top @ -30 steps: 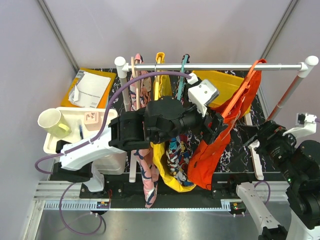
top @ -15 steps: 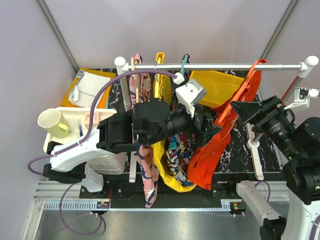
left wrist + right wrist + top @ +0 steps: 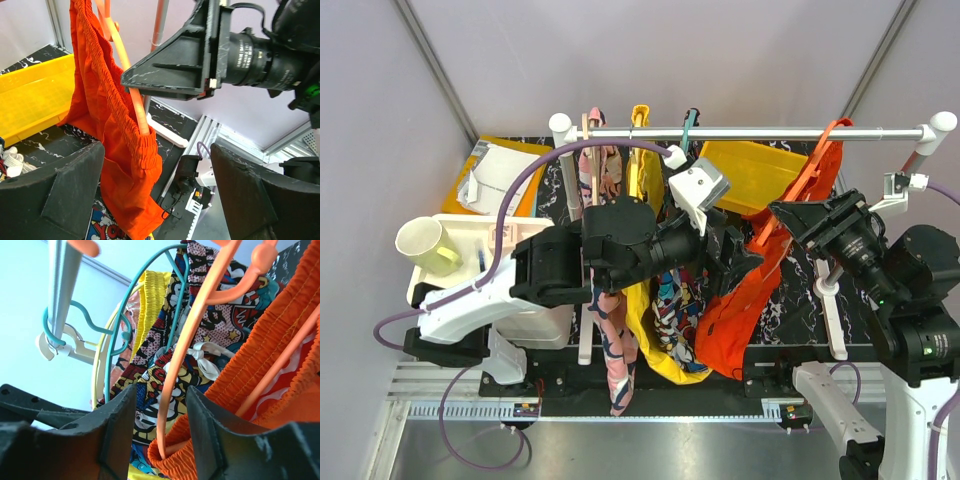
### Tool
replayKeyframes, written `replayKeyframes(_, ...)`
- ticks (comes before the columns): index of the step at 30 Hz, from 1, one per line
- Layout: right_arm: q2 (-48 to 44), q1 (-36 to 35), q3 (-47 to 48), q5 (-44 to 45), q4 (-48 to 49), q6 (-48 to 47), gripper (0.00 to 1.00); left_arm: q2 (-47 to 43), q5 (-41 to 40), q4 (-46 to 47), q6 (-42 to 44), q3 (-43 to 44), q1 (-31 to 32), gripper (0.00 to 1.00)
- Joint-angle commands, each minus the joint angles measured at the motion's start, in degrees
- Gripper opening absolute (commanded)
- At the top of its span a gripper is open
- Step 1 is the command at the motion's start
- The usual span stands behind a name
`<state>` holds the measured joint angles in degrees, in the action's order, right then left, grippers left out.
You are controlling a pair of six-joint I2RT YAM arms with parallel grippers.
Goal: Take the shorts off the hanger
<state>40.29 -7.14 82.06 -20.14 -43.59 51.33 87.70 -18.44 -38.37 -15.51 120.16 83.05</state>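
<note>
The shorts [image 3: 740,310] hang by their waistband on the hanger [image 3: 817,155], whose hook sits near the right end of the rail [image 3: 750,131]. We see the right gripper [image 3: 161,390] with its jaws partly apart on either side of one hanger arm; whether they clamp it we cannot tell. The left gripper [image 3: 157,172] stands wide and released near the shorts' lower waistband, holding nothing. Just left of the shorts hang a patterned garment [image 3: 215,305] on a teal hanger [image 3: 112,350] and a yellow garment [image 3: 660,365]. A yellow bin [image 3: 750,170] lies behind.
</note>
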Motion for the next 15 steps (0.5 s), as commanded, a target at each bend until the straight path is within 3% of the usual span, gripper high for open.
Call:
replayKeyframes(1,-0.48,-0.25,-2.17,-2.8,5.97,2.89,0.5,-2.27,1.39,2.95,-0.49,-0.54,0.54,0.89)
replayKeyframes(3,-1.09,-0.16,-2.78,-2.71,6.41,3.42,0.45,-2.45,1.39,2.95,-0.58,-0.89,0.54,0.89)
replayKeyframes(15,-3.29,-0.25,-7.09,-4.03,10.89,7.9,0.3,-3.15,2.09,2.95,-0.58,-1.51,0.8,0.88)
